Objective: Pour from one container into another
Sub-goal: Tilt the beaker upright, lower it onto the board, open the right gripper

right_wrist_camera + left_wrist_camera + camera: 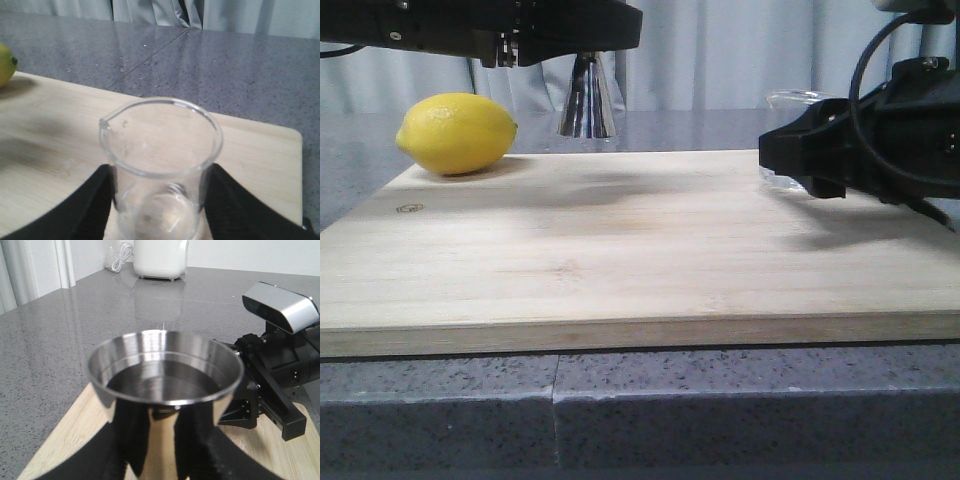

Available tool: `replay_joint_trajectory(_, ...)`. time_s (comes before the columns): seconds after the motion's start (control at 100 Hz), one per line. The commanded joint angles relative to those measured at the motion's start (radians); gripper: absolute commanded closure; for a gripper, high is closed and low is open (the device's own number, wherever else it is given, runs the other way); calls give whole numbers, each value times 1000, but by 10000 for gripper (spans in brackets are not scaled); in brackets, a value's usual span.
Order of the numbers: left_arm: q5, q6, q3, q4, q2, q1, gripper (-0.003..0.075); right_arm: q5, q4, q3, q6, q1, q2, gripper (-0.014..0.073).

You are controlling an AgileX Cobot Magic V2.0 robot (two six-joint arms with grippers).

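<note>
Steel jigger (165,390) is gripped by the left jaws; the glass beaker (161,165) is clasped in the right jaws above the wooden board (620,250).

In the front view you cannot see the jigger's (587,98) upper cone: the left gripper (535,40) hides it. Right of the lemon (457,132), the right gripper (820,150) hides most of the beaker (800,100). Both grippers' fingers show in the wrist views.

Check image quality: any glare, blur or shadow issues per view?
Front view: soft arm shadows on the board, beaker barely visible. Left wrist view: bright glare streaks on the jigger, its lower body blurred. Right wrist view: fingers out of focus.
</note>
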Motion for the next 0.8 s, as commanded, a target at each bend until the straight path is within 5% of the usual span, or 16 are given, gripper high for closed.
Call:
replay_joint_trajectory(0.0, 100, -8, -28, -92, -51, -8, 542, -39, 15, -16, 0, -9, -25, 278)
replay_joint_trajectory(0.18, 100, -8, -28, -92, -51, -8, 542, -28, 8, -16, 0, -9, -25, 261)
replay_joint_trajectory(0.47, 100, -8, -28, -92, -51, -8, 542, -2, 8, -16, 0, -9, -45, 1)
replay_joint_trajectory(0.79, 100, -8, -28, -92, -51, -8, 542, 523, -1, -20, 125, -9, -315, -3)
